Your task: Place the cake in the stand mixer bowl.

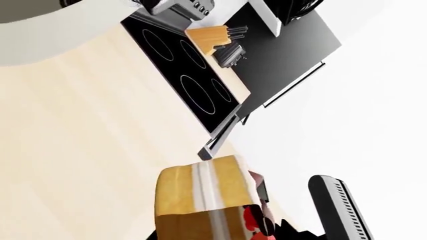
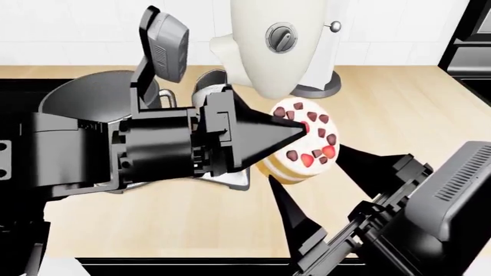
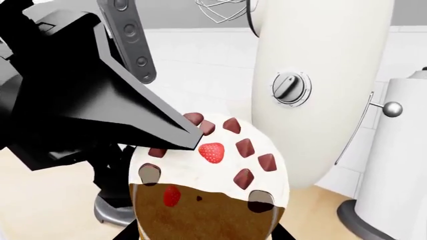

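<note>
The cake (image 2: 314, 138) hangs tilted in the air over the wooden counter, its strawberry top facing my head. My left gripper (image 2: 298, 131) reaches in from the left, one black finger lying on the cake's top and the other hidden behind it. In the left wrist view the cake's layered side (image 1: 197, 200) fills the space between the jaws. My right gripper (image 2: 304, 164) comes from the lower right, its two fingers touching the cake's rim. The right wrist view looks straight at the cake (image 3: 220, 170). The stand mixer bowl (image 2: 84, 95) sits at the left, mostly hidden behind my left arm.
The cream mixer head (image 2: 268, 52) tilts up just behind the cake, its whisk (image 3: 223, 10) raised. A white paper-towel stand (image 3: 400, 165) is behind it to the right. A black cooktop (image 1: 187, 75) and knife block (image 1: 210, 37) lie further along the counter.
</note>
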Controlling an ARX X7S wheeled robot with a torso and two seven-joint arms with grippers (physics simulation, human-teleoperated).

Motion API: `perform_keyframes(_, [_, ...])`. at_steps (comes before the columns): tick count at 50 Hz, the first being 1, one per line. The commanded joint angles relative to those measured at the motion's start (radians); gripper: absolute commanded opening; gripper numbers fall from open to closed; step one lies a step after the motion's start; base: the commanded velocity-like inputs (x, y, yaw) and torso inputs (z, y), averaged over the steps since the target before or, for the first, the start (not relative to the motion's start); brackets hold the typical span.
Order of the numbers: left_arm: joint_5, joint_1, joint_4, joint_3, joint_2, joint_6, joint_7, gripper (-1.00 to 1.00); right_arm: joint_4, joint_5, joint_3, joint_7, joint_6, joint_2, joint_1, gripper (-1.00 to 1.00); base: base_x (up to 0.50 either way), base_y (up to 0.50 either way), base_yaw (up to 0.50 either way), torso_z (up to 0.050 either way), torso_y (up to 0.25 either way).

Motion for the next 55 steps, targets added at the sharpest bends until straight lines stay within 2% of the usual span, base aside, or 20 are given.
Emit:
perform_keyframes(1, [0.034, -0.004, 0.005, -0.002, -0.009, 0.005, -0.01, -1.0, -0.009, -0.013, 0.008, -0.006, -0.011, 0.013, 0.009, -1.0, 0.0, 0.0, 0.0, 0.0, 0.0])
perform_keyframes(3, [0.038, -0.006, 0.01, -0.01, -0.013, 0.011, -0.01, -1.0, 0.009, 0.045, 0.003, 0.019, -0.001, 0.019, 0.032, -1.0, 0.0, 0.0, 0.0, 0.0, 0.0])
perform_keyframes(4, [0.04, -0.006, 0.012, -0.014, -0.015, 0.011, -0.007, -1.0, 0.021, 0.067, 0.001, 0.036, 0.006, 0.02, 0.048, 1.0, 0.0, 0.0, 0.0, 0.0, 0.0])
perform_keyframes(15, [0.054, 0.008, 0.074, -0.051, -0.045, 0.056, -0.033, -1.0, 0.051, 0.05, -0.013, 0.037, 0.016, 0.014, 0.057, 1.0, 0.0, 0.0, 0.0, 0.0, 0.0])
perform_keyframes(28, [0.0, 0.004, 0.206, -0.113, -0.136, 0.129, -0.117, -1.0, 0.08, 0.028, -0.017, 0.053, 0.018, 0.011, 0.049, 1.0, 0.0, 0.0, 0.0, 0.0, 0.001])
perform_keyframes(33, [-0.013, -0.019, 0.276, -0.177, -0.22, 0.176, -0.179, -1.0, 0.076, 0.059, -0.008, 0.081, 0.028, 0.028, 0.064, 1.0, 0.0, 0.0, 0.0, 0.0, 0.0])
perform_keyframes(39, [-0.047, -0.059, 0.302, -0.201, -0.294, 0.215, -0.253, -1.0, 0.088, 0.062, -0.004, 0.089, 0.026, 0.031, 0.064, 1.0, 0.0, 0.0, 0.0, 0.0, 0.0])
perform_keyframes(45, [-0.069, -0.08, 0.329, -0.225, -0.345, 0.245, -0.298, -1.0, 0.089, 0.064, -0.003, 0.092, 0.025, 0.035, 0.063, 1.0, 0.0, 0.0, 0.0, 0.0, 0.0])
perform_keyframes(55, [-0.05, -0.116, 0.314, -0.209, -0.358, 0.248, -0.327, -1.0, 0.089, 0.059, -0.007, 0.089, 0.023, 0.034, 0.061, 1.0, 0.0, 0.0, 0.0, 0.0, 0.0])
